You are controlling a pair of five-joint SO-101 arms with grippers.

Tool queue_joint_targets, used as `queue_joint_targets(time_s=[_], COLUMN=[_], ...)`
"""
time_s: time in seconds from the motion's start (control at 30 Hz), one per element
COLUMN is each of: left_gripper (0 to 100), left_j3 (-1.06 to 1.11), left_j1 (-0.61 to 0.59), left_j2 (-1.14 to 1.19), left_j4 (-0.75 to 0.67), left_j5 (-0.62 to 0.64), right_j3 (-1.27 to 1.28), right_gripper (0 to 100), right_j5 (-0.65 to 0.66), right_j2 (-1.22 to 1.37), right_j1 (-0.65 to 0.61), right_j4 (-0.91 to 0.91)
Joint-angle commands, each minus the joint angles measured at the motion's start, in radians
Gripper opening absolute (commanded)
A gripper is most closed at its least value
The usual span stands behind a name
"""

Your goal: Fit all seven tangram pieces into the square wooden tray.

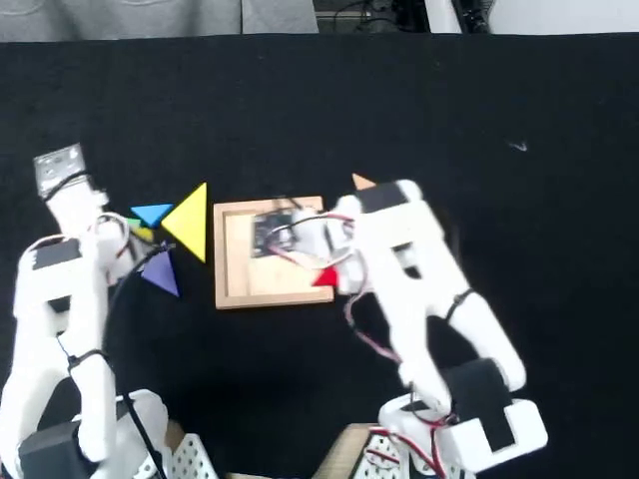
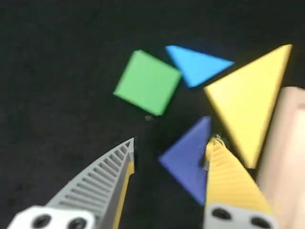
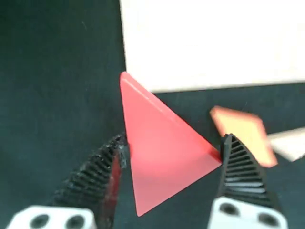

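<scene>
— Toward the table's left edge, what lies by the wooden tray?
— The yellow triangle just beside its left wall, then the light blue triangle, green square and dark blue triangle. The left gripper hangs there, fingers spread, holding nothing.
— The right gripper?
— Over the tray's right rim, pinching the red triangle. An orange piece lies off the far right corner.

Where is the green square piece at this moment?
In the left wrist view, the green square lies on the black cloth beside the light blue triangle. It is ahead of the open left gripper and outside the wooden tray.
</scene>
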Motion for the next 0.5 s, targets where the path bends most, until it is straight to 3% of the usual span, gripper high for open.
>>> queue_joint_targets(time_s=[0.0, 0.1, 0.23, 0.47], left_gripper=[24, 24, 24, 24], left_j3=[0.022, 0.067, 0.177, 0.205], left_j1=[-0.097, -0.183, -0.280, -0.300], left_j2=[-0.038, -0.038, -0.037, -0.037], left_j4=[0.002, -0.025, -0.175, -0.222], left_j5=[-0.075, -0.127, -0.149, -0.144], right_j3=[-0.119, -0.173, -0.274, -0.498], right_gripper=[26.9, 26.9, 26.9, 26.9], right_j5=[-0.068, -0.106, -0.160, -0.163], right_j2=[-0.038, 0.002, 0.173, 0.461], right_j1=[-0.114, -0.184, -0.235, -0.238], right_j4=[0.018, 0.017, -0.021, 0.020])
